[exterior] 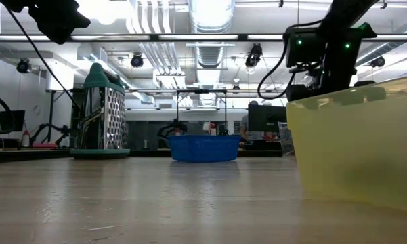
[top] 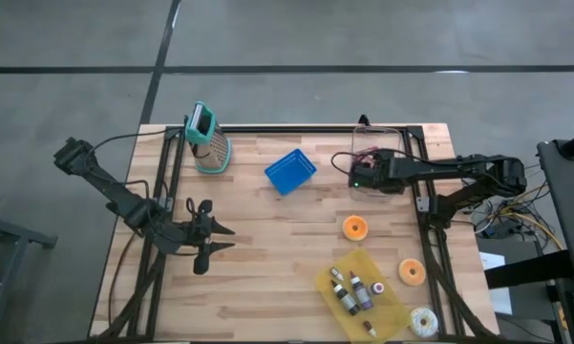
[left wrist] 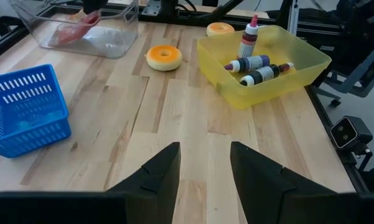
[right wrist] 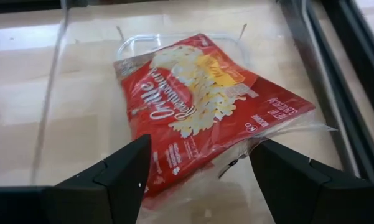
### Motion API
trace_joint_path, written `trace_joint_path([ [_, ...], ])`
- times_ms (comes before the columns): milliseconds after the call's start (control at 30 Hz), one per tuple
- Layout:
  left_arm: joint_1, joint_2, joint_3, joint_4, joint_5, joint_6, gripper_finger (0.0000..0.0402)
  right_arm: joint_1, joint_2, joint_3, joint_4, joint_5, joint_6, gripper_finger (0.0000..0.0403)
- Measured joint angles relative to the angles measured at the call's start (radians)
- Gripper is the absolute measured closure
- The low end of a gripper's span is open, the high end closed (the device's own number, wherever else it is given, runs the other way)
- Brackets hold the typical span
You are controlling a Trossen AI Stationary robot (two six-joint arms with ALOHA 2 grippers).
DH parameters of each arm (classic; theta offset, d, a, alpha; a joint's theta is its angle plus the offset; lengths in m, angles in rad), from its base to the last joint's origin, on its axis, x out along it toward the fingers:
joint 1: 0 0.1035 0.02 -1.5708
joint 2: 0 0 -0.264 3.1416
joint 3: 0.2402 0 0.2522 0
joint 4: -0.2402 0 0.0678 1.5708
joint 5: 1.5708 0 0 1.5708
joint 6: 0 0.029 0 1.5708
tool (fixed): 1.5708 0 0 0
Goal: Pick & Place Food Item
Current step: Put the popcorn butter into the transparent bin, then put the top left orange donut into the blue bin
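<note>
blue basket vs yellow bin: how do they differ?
The blue basket has slotted walls and looks empty; the yellow bin has solid translucent walls and holds small bottles. The basket sits toward the table's far middle; the bin sits near the right front, and looks larger. Both are open-topped, rectangular, and sit askew on the wood.

You have a wooden tabletop (top: 267,239). Under the right end effector (top: 355,174): clear container (top: 374,158). Left of it: blue basket (top: 290,172), then grater (top: 208,140). Nearer you than it: yellow bin (top: 387,306), three donuts (top: 354,227).
</note>
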Motion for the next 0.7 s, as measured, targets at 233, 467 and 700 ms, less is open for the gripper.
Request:
trace_joint_path([
  [233, 0.000, 0.000, 0.000, 0.000, 0.000, 0.000, 0.0252, 0.000, 0.000, 0.055, -0.002, -0.007, -0.051, 0.0159],
  [467, 0.000, 0.000, 0.000, 0.000, 0.000, 0.000, 0.0252, 0.000, 0.000, 0.138, -0.009, -0.007, -0.138, 0.0170],
  [700, 0.000, 0.000, 0.000, 0.000, 0.000, 0.000, 0.0252, 0.001, 0.000, 0.225, -0.009, -0.013, -0.196, 0.0170],
])
